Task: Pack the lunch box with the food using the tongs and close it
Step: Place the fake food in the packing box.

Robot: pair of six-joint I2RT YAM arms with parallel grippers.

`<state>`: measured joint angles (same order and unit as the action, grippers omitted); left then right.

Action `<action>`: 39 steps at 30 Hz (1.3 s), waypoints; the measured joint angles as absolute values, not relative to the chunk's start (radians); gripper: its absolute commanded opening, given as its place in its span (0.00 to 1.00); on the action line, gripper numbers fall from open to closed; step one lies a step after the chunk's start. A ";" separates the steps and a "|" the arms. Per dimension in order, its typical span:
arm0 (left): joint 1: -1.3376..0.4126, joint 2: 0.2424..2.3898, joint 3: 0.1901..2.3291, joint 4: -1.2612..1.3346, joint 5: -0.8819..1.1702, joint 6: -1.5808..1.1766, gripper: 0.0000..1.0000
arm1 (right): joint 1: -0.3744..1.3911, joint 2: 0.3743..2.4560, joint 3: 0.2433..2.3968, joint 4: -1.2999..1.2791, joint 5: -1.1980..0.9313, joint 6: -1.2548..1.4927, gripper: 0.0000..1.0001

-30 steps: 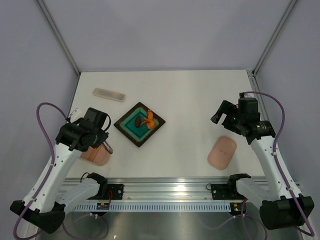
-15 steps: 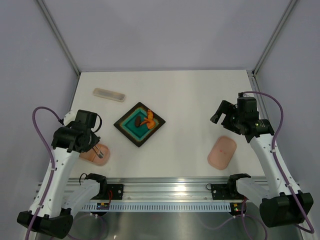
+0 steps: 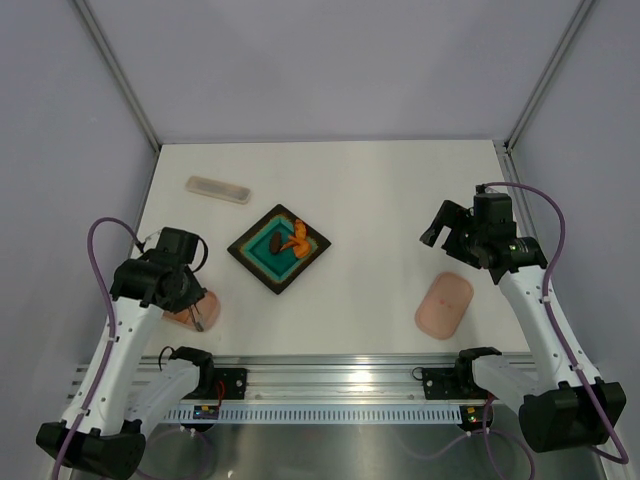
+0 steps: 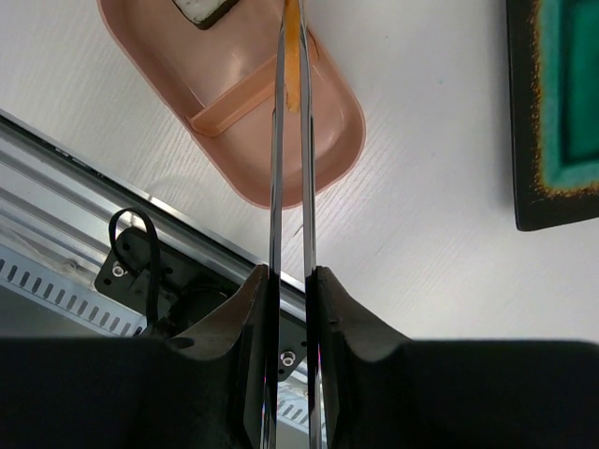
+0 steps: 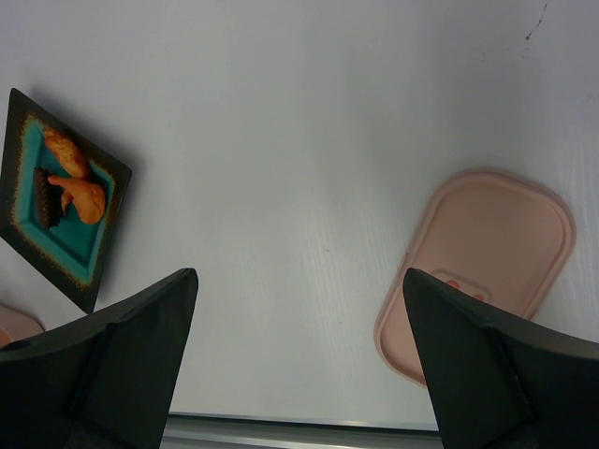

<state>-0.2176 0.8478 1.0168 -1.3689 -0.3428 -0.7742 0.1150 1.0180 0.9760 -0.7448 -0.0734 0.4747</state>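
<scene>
My left gripper (image 4: 290,276) is shut on the silver tongs (image 4: 277,168), which reach forward over the salmon-pink lunch box (image 4: 328,159). An orange piece of food (image 4: 292,56) shows between the tongs' arms above the box. A dark and white piece (image 4: 201,7) lies in the box's far compartment. In the top view the left gripper (image 3: 190,300) covers most of the lunch box (image 3: 211,303). An orange shrimp (image 3: 294,240) and a brown lump (image 3: 274,242) lie on the dark tray (image 3: 262,268). My right gripper (image 3: 440,228) hangs open above the table, just beyond the pink lid (image 3: 444,305).
A long pale translucent case (image 3: 218,189) lies at the back left. The metal rail (image 3: 330,378) runs along the near edge, close to the lunch box. In the right wrist view the lid (image 5: 487,271) is at the right and the tray (image 5: 94,276) at the left.
The left arm has drawn back toward the near left with the tongs, and now stands over the lunch box. The right arm has not moved.
</scene>
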 measured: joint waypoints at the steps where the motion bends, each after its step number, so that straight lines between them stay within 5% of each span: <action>1: -0.218 0.845 1.010 -1.367 -0.338 -0.766 0.00 | 0.115 1.019 0.976 -0.744 -0.074 0.475 0.99; 39: -0.217 0.774 1.002 -1.369 -0.189 -0.628 0.00 | 0.115 1.031 0.976 -0.727 -0.080 0.476 1.00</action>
